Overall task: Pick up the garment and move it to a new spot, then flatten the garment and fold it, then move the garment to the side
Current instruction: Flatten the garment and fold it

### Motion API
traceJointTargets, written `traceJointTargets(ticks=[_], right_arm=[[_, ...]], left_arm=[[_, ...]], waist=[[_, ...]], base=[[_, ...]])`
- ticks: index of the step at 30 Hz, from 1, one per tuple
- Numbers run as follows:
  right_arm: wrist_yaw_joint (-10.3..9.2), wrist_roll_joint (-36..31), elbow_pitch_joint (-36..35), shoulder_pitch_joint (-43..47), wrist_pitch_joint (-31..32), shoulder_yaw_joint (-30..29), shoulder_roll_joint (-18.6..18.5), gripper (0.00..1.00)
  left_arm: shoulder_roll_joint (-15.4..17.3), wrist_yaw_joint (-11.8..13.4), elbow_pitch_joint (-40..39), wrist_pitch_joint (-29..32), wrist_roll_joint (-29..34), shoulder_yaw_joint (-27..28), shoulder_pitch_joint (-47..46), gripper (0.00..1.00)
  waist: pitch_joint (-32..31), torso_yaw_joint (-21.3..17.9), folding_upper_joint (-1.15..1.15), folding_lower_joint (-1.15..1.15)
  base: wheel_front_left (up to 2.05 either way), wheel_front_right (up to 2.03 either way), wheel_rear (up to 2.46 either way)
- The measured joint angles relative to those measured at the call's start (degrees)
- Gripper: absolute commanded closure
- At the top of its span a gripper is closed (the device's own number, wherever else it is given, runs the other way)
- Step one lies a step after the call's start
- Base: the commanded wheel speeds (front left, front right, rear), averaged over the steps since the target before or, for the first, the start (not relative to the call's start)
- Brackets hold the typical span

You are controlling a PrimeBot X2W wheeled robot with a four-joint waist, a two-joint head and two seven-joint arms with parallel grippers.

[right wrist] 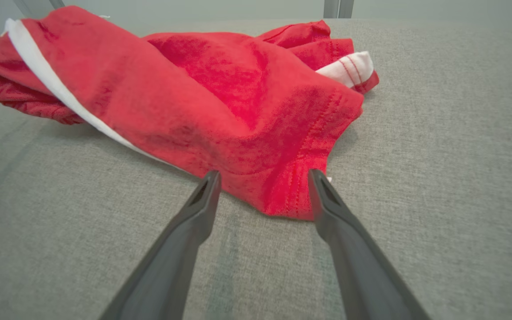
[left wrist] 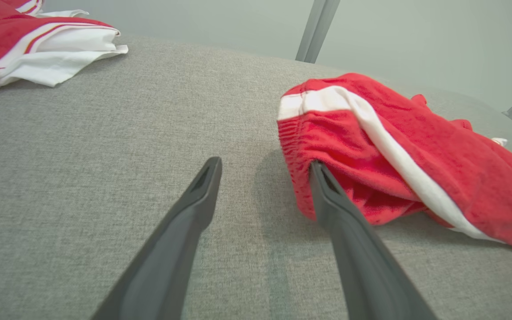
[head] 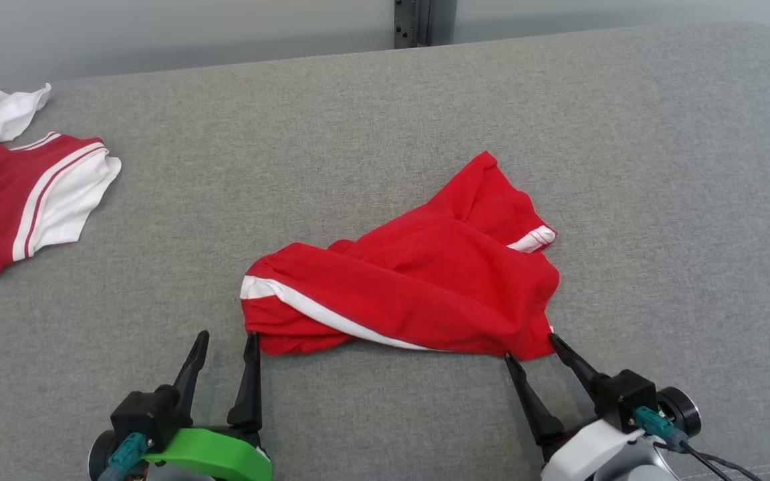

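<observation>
You have the crumpled red cloth garment with a white side stripe [head: 418,287] lying near the middle of the grey fabric-covered desk [head: 371,133], a little toward your right. It is bunched into a loose heap, and a white-trimmed hem pokes out on its far right side.

Your left gripper [head: 227,334] sits at the garment's near left end, its jaws spread wide and gripping nothing. In the left wrist view, that gripper [left wrist: 265,162] has its right-hand finger [left wrist: 345,231] touching the gathered red edge of the garment [left wrist: 438,146], just below the white band. Its other finger [left wrist: 189,222] lies over bare desk, apart from the cloth.

Your right gripper [head: 530,346] is at the garment's near right corner, and its jaws also stand fully apart with nothing clamped. In the right wrist view, the stitched red corner of the garment [right wrist: 194,98] reaches down between the two fingertips of that gripper [right wrist: 263,172]. The right-hand finger [right wrist: 340,231] sits against the hem; you cannot tell whether the left-hand finger [right wrist: 189,222] touches the cloth or is just beside it.

A second garment, darker red with white panels and striped trim [head: 11,187], lies flat at the desk's far left edge, well apart from the first. A grey metal post [head: 412,23] stands behind the desk against the pale wall.
</observation>
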Motion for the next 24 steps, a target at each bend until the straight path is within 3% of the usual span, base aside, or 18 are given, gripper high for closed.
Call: traceJointTargets(ticks=[1,3,8,10,24], right_arm=[[0.0,0.56,0.9,-0.82,0.01,0.25,-0.01,0.07],[0.01,0.69,2.75,-2.55,0.0,1.19,-0.25,0.46],[0.0,1.38,6.81,-6.14,0.0,3.14,-0.67,0.78],[0.0,1.43,7.39,-7.17,0.01,3.14,-0.9,1.0],[0.0,0.91,4.01,-12.82,0.85,-1.52,-4.25,1.0]], left_arm=[[-0.32,-0.1,-0.18,0.0,0.51,0.05,0.12,0.0],[-0.87,-0.47,-0.66,-0.05,1.3,0.18,0.13,0.0],[-1.77,-1.02,-1.51,-0.09,2.42,0.85,0.13,0.0],[-2.03,-1.21,-1.91,-0.08,2.71,1.32,0.13,0.0],[-4.76,-2.96,-4.64,-0.08,5.71,3.46,0.14,0.0]], waist=[[-0.13,0.21,0.0,0.0],[-0.33,0.64,0.0,0.0],[-0.66,1.81,0.0,0.0],[-0.65,2.28,0.0,0.0],[-0.07,4.72,0.0,0.0]], base=[[0.0,0.0,0.0],[0.0,0.0,0.0],[0.0,0.0,0.0],[0.0,0.0,0.0],[0.0,0.0,0.0]])
